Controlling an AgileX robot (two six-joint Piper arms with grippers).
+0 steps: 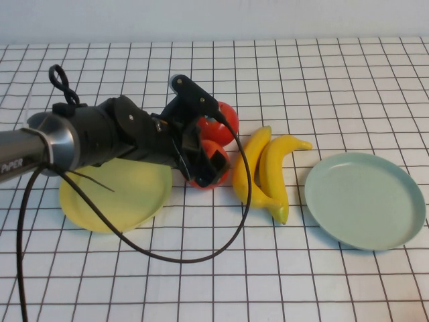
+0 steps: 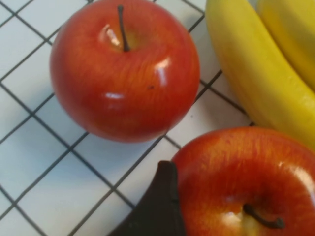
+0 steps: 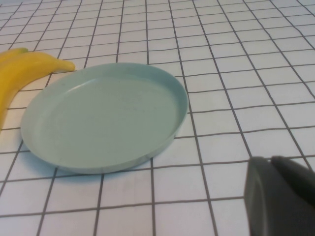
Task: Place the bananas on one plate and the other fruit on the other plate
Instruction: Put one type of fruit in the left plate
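The left gripper (image 1: 204, 161) is wide open around the near red apple (image 1: 213, 161). The far apple (image 1: 224, 121) sits just behind. Two bananas (image 1: 268, 174) lie right of them, between the yellow plate (image 1: 114, 201) and green-blue plate (image 1: 365, 200). The right gripper (image 3: 280, 196) is closed, near that plate.

red apples (image 1: 216, 143), yellow bananas (image 1: 266, 172), black-gridded white table (image 1: 335, 80).
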